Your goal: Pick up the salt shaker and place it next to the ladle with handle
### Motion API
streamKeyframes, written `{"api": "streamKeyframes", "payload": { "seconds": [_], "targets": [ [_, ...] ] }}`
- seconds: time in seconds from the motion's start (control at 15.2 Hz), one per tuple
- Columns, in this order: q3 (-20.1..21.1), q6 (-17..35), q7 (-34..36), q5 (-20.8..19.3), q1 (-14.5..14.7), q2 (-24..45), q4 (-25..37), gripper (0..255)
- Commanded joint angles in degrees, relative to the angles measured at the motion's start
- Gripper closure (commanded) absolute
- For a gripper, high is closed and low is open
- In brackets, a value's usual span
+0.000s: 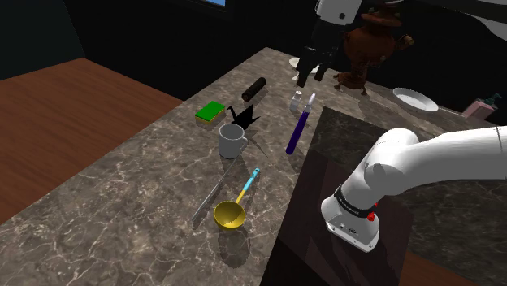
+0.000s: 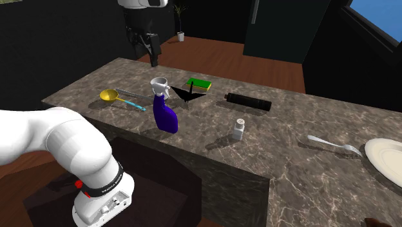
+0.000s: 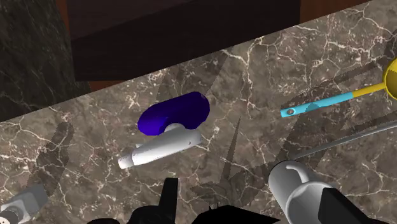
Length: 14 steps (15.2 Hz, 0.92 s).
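Gripper: the black gripper (image 1: 312,76) hangs high over the counter (image 1: 122,195), well to the ladle side of the salt shaker. Its fingers look parted and hold nothing.
Salt shaker: the salt shaker (image 1: 297,101) stands upright near the counter edge on the stand's side, a clear gap away from the nozzle end of a purple spray bottle (image 1: 297,128).
Ladle: the yellow ladle (image 1: 231,214) with a blue handle lies farther along the same edge, toward the counter's end, with a thin grey rod (image 1: 210,196) just beside it.
Between the 2: the spray bottle and a grey mug (image 1: 232,140) lie between shaker and ladle. A black folded-paper bird (image 1: 244,117) and a green sponge (image 1: 210,112) sit toward the opposite edge.
Risk 1, tipping: the shaker is small and upright. A descent slightly off centre would land 1 finger on its cap and knock it over, probably rolling it toward the nearby edge.
Risk 2, bottle: a finger coming down well off toward the bottle could catch the nozzle and shove it.
Risk 3, weak hold: closing too near the cap may let the shaker slip or swing in transit.
Risk 4, carry height: a low carry would clip the mug or the bottle on the way.
Risk 5, set-down: coming down too near the ladle could strike its handle or the rod and shift the ladle. Letting go before the base sits flat would leave the shaker toppled.
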Motion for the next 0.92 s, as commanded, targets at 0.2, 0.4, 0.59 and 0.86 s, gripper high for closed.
{"api": "streamKeyframes", "payload": {
  "seconds": [0.2,0.4,0.59,0.86],
  "targets": [
    [-2.7,3.7,-2.7,-2.1,-1.4,2.0,-1.7,0],
    [-5.4,7.6,-5.4,-4.0,-2.9,4.6,-2.8,0],
    [-8.2,11.5,-7.9,-5.7,-4.2,7.7,-3.3,0],
    [-11.8,16.7,-11.3,-7.5,-5.9,12.8,-3.0,0]
  ]
}}
